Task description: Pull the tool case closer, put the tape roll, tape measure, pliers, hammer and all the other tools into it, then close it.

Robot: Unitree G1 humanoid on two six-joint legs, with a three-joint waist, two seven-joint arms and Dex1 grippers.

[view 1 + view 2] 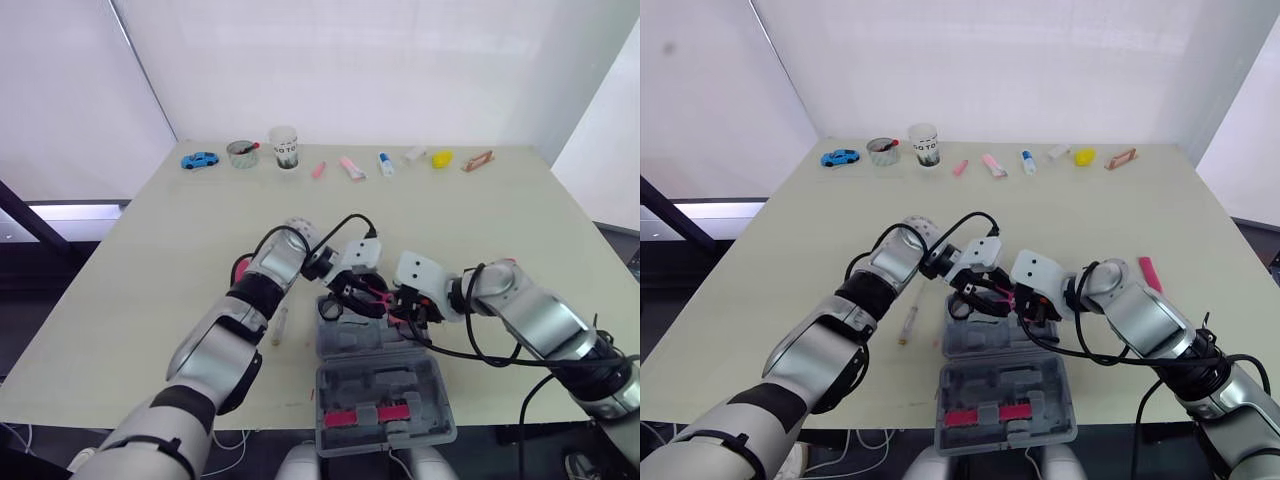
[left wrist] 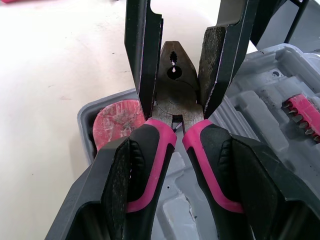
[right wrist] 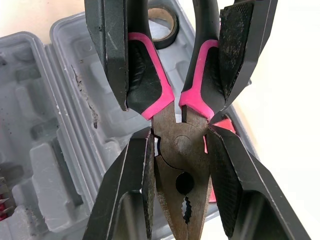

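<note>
A pale counter [image 1: 150, 250] stands against white walls, with the open tool case [image 1: 375, 378] at its near edge. Over the case's far half, the 2 end effectors meet on the pliers [image 2: 175, 80]. The left end effector [image 2: 177, 144] is pinching the pink-and-black handles from outside, and the right end effector [image 3: 179, 142] is pinching the metal head by the pivot. A black tape roll [image 3: 162, 22] already lies in the case's far left corner.

The step in hand looks like seating the pliers in a moulded recess. To do it well, I judge that only 1 end effector should carry them, so the other should let go first. Then turn the pliers flat, line them up with a long recess and lower them clear of the tape roll. Spread the fingers only once the handles rest in the case.
</note>
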